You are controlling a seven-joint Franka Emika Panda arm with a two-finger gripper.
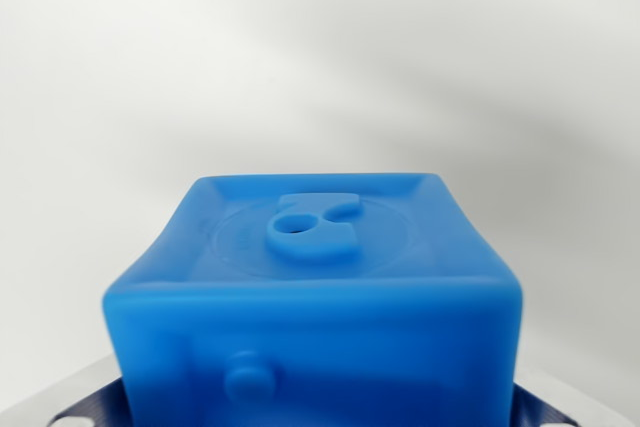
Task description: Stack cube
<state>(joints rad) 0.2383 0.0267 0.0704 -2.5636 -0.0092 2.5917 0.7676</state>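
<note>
A blue soft cube [320,277] fills the lower middle of the wrist view, very close to the camera. Its top face carries a raised round knob with a hole, and its near face has a small stud. My gripper [318,409] straddles it. One grey finger with a dark pad [88,402] shows at the bottom left corner and the other finger [548,409] at the bottom right. Both pads press against the cube's sides, so the gripper is shut on the cube. No second cube is in view.
Behind the cube lies a plain white surface [200,67], blurred. A soft grey shadow band [500,77] runs across its upper right.
</note>
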